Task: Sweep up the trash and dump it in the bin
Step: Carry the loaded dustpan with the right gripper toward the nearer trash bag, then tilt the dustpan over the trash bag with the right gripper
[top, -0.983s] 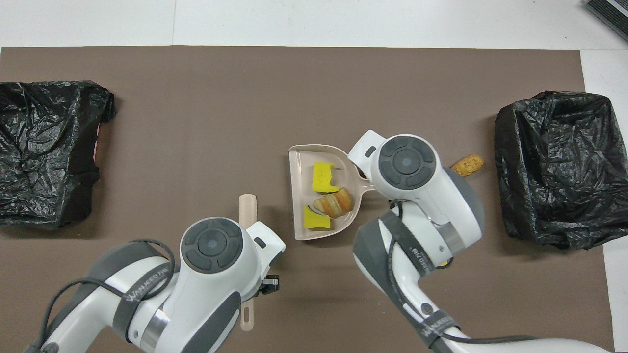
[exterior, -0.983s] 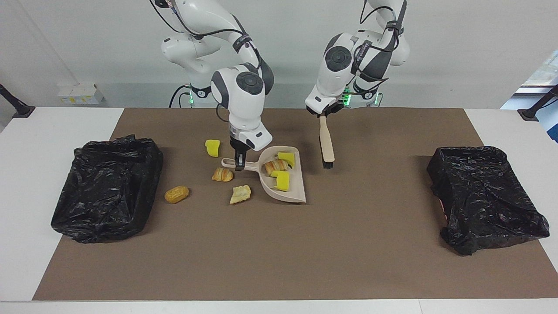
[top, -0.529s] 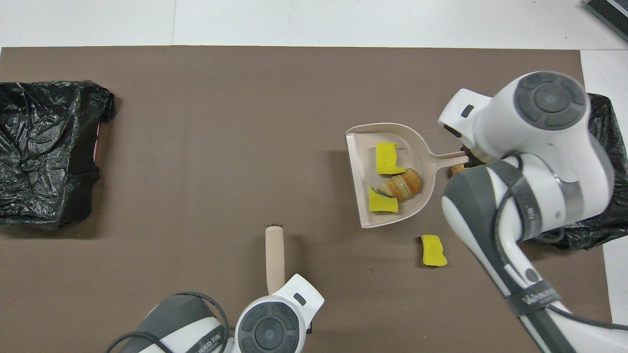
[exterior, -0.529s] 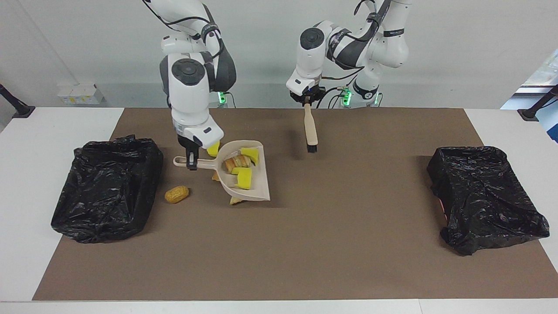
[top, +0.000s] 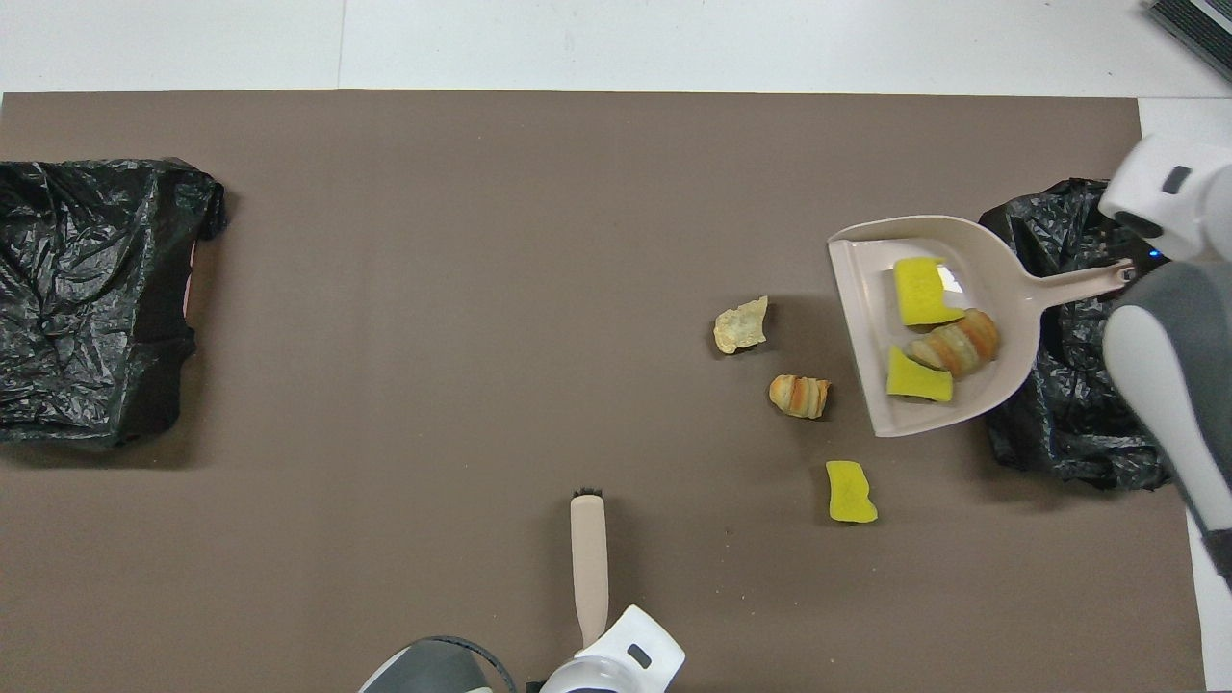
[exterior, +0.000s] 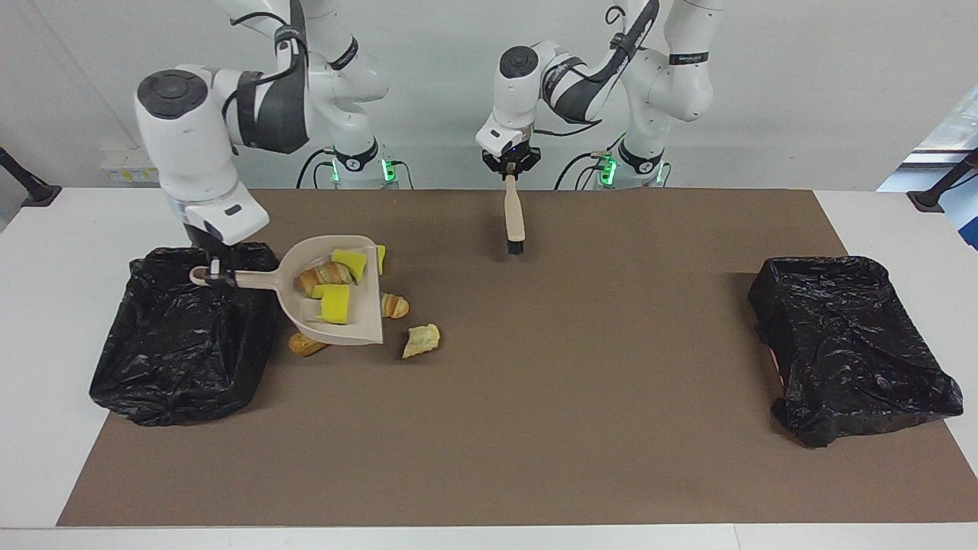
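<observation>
Worktop (exterior: pixel 879 214), brown mat (exterior: pixel 581 397). Two black-lined bins: one (exterior: pixel 183 336) at the right arm's end, one (exterior: pixel 848 344) at the left arm's.

Dustpan (exterior: pixel 336 302): raised, moved since a second ago from mid-mat to that first bin's edge; handle over the bin, mouth toward mat centre. Gripped by right end effector (exterior: pixel 216 269).

Brush (exterior: pixel 513 214): hanging bristles down, lowered and drawn back; left end effector (exterior: pixel 510 169) clamped on it.

Trash: three pieces in the pan (top: pixel 938 337); four on the mat beside it (top: pixel 797 395).
</observation>
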Controlling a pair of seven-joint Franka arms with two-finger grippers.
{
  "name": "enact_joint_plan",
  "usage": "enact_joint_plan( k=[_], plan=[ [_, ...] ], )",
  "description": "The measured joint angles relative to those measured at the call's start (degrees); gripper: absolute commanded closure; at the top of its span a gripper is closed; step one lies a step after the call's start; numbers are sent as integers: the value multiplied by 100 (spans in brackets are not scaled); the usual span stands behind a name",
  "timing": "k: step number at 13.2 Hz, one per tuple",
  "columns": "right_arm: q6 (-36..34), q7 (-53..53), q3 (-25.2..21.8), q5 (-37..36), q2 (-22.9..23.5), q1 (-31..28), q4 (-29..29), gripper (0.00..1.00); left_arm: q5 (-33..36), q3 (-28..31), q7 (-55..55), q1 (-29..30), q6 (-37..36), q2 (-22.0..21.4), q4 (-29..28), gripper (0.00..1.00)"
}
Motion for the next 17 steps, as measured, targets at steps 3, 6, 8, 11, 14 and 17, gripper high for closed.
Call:
enact_joint_plan(
  k=[3, 6, 8, 11, 14, 17],
  plan=[
    [41, -542, -9, -71, 1, -667, 48, 100, -163, 0, -45, -166, 15, 108, -1, 100],
    [491, -744, -10, -461, 2, -1174, 56, 100, -269, 4, -56, -191, 115, 183, -62, 100],
    [717, -747, -11, -704, 4, -1388, 57, 100, -279, 3, -101, -247, 421, 395, -131, 100],
    [744, -678, -30, -1273, 8, -1451, 72, 100, -280, 10, -104, -309, 714, 630, -84, 100],
    [742, 305, 1, -2535, 4, -1428, 132, 100, -281, 69, -50, -252, 531, 629, -6, 100],
    [635, 1161, 54, -3289, -1, -1324, 138, 100, -282, 131, 203, -42, -77, 623, 253, 100]
  ],
)
